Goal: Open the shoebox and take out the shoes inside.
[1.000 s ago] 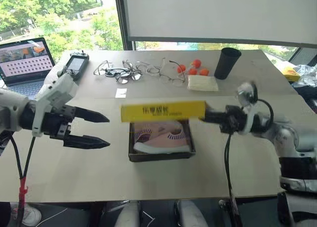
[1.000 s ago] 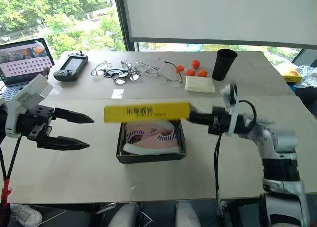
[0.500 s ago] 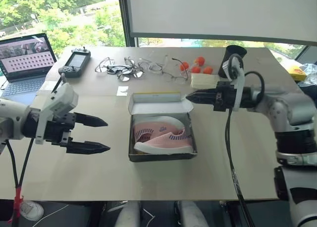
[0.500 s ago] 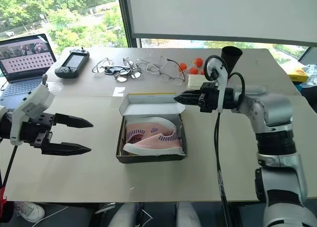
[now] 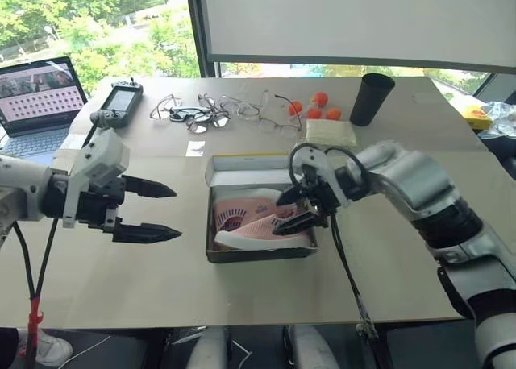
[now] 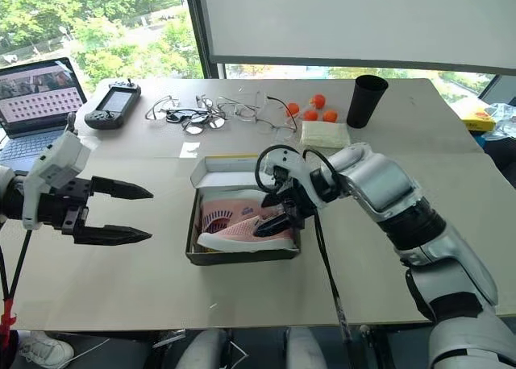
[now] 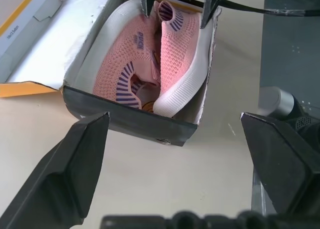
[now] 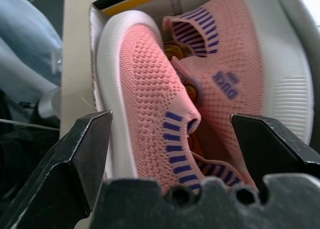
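Shoebox [image 5: 260,252] open at table [image 5: 242,296] centre, lid flat behind. Pink shoes [image 5: 254,224] inside. Right gripper [image 5: 292,211] spread wide over shoes' right end. Left gripper [image 5: 161,212] wide, empty, apart at box's left; bare tabletop between.

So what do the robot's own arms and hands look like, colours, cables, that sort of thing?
Both arms are silver-grey metal with black joint bands. Each ends in a hand of two long, pointed black fingers: the left hand sits under a blocky white camera housing, the right hand on a black wrist. A black cable loops over the right wrist and hangs down; another black cable drops from the left arm to a red fitting.
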You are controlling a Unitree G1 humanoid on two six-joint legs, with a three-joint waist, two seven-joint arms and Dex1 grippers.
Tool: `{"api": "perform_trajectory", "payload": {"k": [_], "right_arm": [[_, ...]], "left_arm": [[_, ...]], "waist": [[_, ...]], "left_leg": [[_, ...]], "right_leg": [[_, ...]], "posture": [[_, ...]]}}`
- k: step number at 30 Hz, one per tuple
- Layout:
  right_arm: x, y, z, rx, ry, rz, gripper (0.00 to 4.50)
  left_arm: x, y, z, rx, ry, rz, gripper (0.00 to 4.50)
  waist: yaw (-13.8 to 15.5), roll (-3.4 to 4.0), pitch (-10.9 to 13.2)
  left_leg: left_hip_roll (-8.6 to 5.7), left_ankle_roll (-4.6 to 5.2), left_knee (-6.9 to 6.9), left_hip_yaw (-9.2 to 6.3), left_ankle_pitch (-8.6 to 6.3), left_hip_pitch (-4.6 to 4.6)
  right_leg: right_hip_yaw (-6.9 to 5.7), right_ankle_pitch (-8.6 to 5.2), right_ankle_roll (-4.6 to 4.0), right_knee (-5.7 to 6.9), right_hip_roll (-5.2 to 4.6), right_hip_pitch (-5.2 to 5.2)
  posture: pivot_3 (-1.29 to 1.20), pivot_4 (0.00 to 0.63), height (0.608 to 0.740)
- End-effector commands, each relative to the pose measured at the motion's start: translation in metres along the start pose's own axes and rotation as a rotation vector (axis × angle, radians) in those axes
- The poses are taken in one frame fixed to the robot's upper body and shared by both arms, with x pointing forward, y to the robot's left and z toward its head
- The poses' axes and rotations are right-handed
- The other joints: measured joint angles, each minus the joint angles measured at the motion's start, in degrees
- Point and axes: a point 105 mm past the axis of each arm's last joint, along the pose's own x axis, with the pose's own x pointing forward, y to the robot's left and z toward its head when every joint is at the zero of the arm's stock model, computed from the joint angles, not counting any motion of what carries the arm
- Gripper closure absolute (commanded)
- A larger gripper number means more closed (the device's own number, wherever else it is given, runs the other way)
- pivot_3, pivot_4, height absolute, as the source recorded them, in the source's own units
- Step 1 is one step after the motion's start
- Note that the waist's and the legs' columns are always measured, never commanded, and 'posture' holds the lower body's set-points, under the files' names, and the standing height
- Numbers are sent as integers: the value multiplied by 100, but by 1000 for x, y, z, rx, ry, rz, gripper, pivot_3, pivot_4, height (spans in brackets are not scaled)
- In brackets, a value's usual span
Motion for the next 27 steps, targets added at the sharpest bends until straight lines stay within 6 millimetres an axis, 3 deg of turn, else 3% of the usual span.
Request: {"api": "perform_trajectory", "payload": {"k": [1,3,6,14,17,20,27], "right_arm": [[8,-7,-14,16,36,36,25],[10,-6,-17,50,41,74,25],[11,-5,-11,87,15,125,754],[10,-16,4,235,-89,179,3507],[6,-8,11,238,-128,269,4415],[2,4,16,249,-153,356,4415],[-6,-7,33,474,-266,396,4415]], "left_arm": [[-1,-3,3,55,-2,29,0],[-1,-4,5,50,-18,40,0],[-2,-4,4,51,-16,51,0],[4,-4,3,60,-19,56,0],[5,-4,3,62,-21,54,0],[6,-4,3,63,-21,52,0],[10,-5,1,59,-21,44,0]], "waist": [[2,0,0],[8,0,0],[13,0,0],[-8,0,0],[-1,0,0],[6,0,0],[-9,0,0]], "left_leg": [[1,0,0,0,-1,3],[-1,-1,0,1,-1,3],[0,-1,0,-1,0,4],[1,-2,0,-1,-1,7],[4,-2,0,-1,-1,11],[5,-3,0,-1,-1,8],[6,-7,0,-1,-3,6]], "right_leg": [[0,0,0,0,1,3],[0,0,0,0,-1,2],[-1,0,0,2,1,3],[-1,2,-3,5,2,3],[-1,3,-4,7,6,5],[-1,3,-4,6,7,4],[-1,4,-6,9,9,0]], "posture": [[0,150,740],[0,150,740],[0,150,740],[0,150,740],[0,150,740],[0,150,740],[0,150,740]]}}
